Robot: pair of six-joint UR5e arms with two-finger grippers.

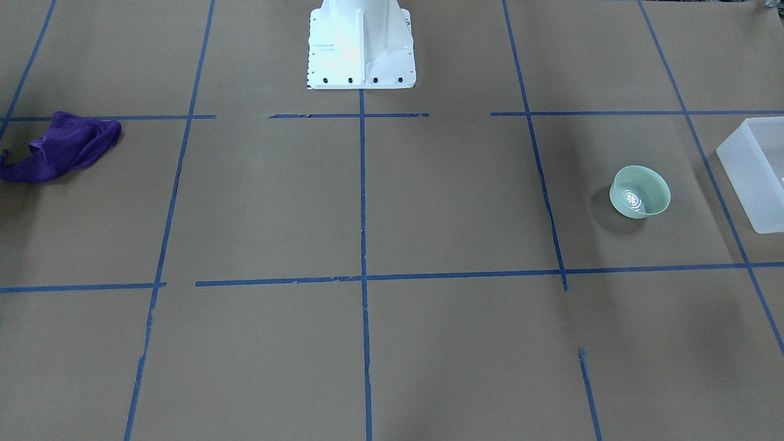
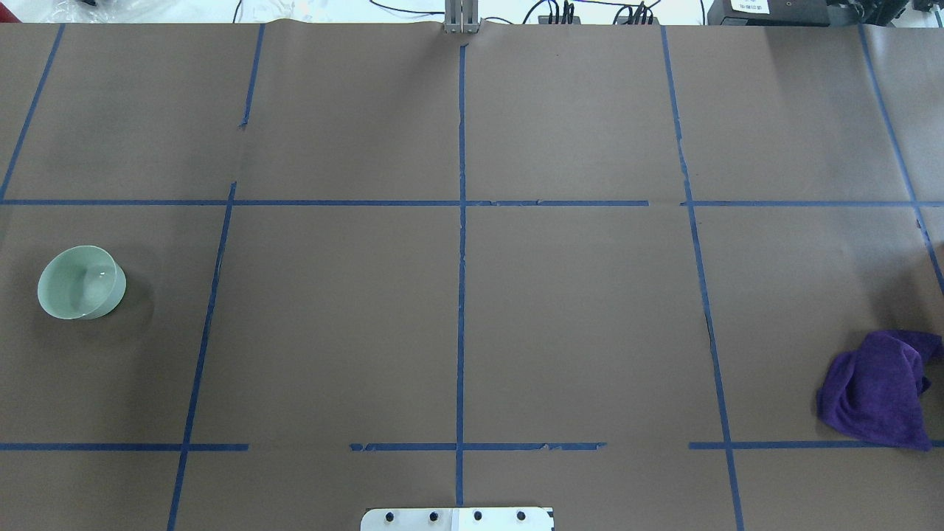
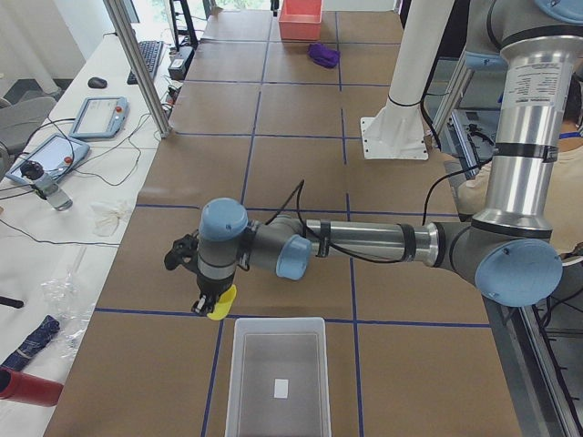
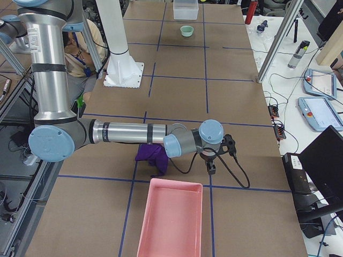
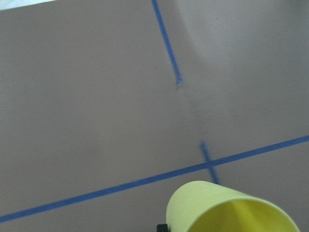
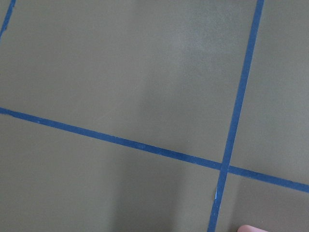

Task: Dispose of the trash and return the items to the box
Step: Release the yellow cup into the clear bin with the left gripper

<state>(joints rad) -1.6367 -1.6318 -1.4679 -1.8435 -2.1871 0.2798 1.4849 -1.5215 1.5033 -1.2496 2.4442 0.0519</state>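
In the exterior left view my left gripper (image 3: 208, 306) hangs just beyond the far rim of the translucent box (image 3: 278, 378), shut on the yellow cup (image 3: 222, 304) above the table. The left wrist view shows the cup (image 5: 227, 210) close up, mouth towards the camera. The mint-green bowl (image 1: 640, 192) stands upright on the table near the box (image 1: 756, 171); it also shows in the overhead view (image 2: 81, 282). My right gripper (image 4: 211, 169) hangs over the table near the pink bin; I cannot tell whether it is open or shut. Neither gripper shows in the overhead or front views.
A crumpled purple cloth (image 1: 61, 147) lies at the table's right end, also in the overhead view (image 2: 877, 391). A pink bin (image 4: 171, 219) stands past it. The white robot base (image 1: 361, 46) is at mid table. Blue tape lines cross the brown paper.
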